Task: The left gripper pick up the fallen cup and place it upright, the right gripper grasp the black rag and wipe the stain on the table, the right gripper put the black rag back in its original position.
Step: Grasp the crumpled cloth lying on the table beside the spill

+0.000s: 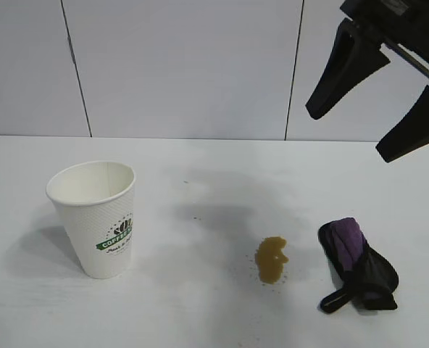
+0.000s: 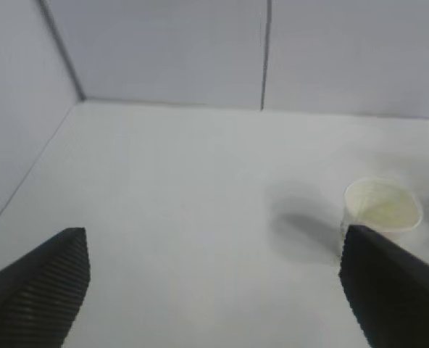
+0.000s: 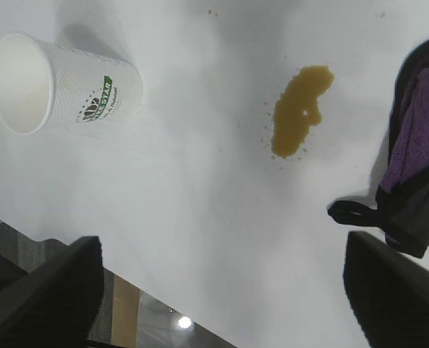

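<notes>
White table [image 1: 200,312] — wide bare stretch between upright cup [image 1: 96,217] and stain [image 1: 271,259]

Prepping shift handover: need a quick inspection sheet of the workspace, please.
Surface: white table, one stain, amber-brown, tiny droplets around it, unwiped.
Job's things: cup upright, at exterior left; black rag bunched, beside the stain, apart from it.
Clutter: nothing seen.
Grippers: right claw open, empty, hanging above the rag; left claw open, empty, short of the cup, seen only in its wrist view.
Cables: nothing seen.
Surroundings: grey panelled wall with dark seams.
</notes>
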Robot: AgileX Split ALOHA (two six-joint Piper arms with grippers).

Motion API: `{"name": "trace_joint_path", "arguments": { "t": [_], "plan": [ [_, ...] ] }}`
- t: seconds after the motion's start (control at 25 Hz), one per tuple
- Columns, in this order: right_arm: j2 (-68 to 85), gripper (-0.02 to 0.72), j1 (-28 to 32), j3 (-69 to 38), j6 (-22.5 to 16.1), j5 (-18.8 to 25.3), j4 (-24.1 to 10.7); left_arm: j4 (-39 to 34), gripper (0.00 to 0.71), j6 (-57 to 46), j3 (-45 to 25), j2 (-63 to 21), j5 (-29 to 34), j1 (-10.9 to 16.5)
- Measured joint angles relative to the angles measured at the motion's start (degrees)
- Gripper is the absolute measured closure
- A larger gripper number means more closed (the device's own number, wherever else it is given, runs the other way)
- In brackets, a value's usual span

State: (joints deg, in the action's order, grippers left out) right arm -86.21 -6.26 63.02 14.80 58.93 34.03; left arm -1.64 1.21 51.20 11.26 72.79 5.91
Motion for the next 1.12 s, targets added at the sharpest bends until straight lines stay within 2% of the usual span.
{"name": "trace_joint_path", "arguments": {
  "t": [0.08,0.24,0.4,0.68,0.96,1.04,1.12],
  "plan": [
    [0.0,0.08,0.0,0.0,0.0,0.0,0.0,-0.1,0.042,-0.4,-1.2,-0.5,0.3,0.0],
    [0.0,0.08,0.0,0.0,0.0,-0.1,0.0,1.2,0.044,-0.5,-8.3,-5.9,0.3,0.0],
    [0.0,0.08,0.0,0.0,0.1,-0.1,0.0,1.0,0.046,-0.6,-14.7,-12.2,-2.6,0.0],
    [0.0,0.08,0.0,0.0,0.1,0.0,0.1,2.0,0.045,-0.7,-20.6,-12.2,-8.8,0.0],
    [0.0,0.08,0.0,0.0,0.1,0.0,0.0,2.4,0.045,-0.5,-23.5,-12.2,-8.3,0.0],
    [0.0,0.08,0.0,0.0,0.1,0.1,-1.1,2.4,0.045,-0.5,-23.6,-12.2,-8.3,0.0],
    [0.0,0.08,0.0,0.0,0.0,0.3,-4.3,2.4,0.045,-0.5,-23.7,-12.2,-8.3,0.0]
  ]
}}
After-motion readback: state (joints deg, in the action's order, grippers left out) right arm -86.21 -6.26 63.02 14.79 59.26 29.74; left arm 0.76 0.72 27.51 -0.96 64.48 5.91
